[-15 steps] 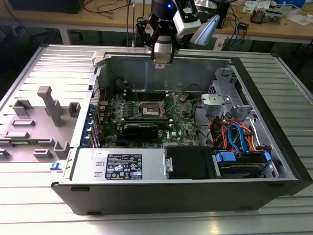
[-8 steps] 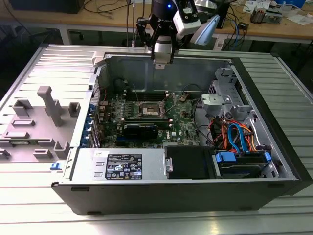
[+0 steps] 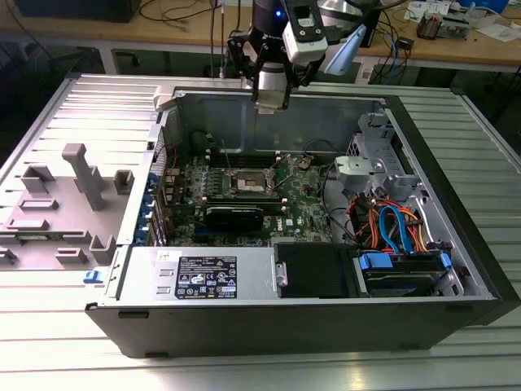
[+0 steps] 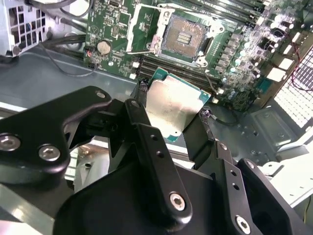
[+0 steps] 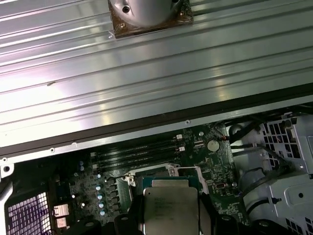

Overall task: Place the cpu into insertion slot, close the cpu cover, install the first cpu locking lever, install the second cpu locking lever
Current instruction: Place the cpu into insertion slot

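Observation:
My gripper hangs above the far wall of the open computer case, higher than the green motherboard. It is shut on the cpu, a flat square chip with a silvery top that sits tilted between two black fingers. In the first wrist view the cpu is pinched on two opposite edges. The insertion slot lies bare, showing its pale contact field, some way beyond the chip. The cpu cover is swung open beside the slot. In the exterior view the insertion slot is below and in front of the gripper.
The case's tall rear wall stands just under the gripper. Black memory slots flank the socket. A drive cage with orange and blue cables fills the exterior view's right, a power supply the front. Grey fixture blocks stand on the left.

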Robot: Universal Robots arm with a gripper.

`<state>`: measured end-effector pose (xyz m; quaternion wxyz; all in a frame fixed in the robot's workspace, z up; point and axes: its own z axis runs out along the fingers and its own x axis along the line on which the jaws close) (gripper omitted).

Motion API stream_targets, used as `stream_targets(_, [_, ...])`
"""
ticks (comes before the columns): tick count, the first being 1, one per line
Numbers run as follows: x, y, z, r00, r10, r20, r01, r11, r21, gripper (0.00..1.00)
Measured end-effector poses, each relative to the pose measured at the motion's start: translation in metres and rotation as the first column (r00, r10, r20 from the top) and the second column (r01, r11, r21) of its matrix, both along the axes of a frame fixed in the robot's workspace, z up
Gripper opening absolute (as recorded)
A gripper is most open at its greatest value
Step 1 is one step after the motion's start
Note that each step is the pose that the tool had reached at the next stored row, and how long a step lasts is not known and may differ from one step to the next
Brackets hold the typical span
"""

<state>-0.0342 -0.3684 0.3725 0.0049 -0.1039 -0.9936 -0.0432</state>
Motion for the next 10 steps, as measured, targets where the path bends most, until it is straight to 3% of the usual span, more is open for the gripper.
stream_targets(3, [0.0, -0.0038, -0.0013, 1.0, -0.002, 0.0, 0.002, 1.0, 0.0, 0.54])
stream_targets(7, [0.0, -0.0052, -0.0022, 1.0, -0.009, -0.0001, 0.009, 1.0, -0.0002, 0.54])
stream_targets(10, [0.0001, -0.0053, -0.0036, 0.9983, -0.059, -0.0001, 0.059, 0.9983, -0.0001, 0.54])
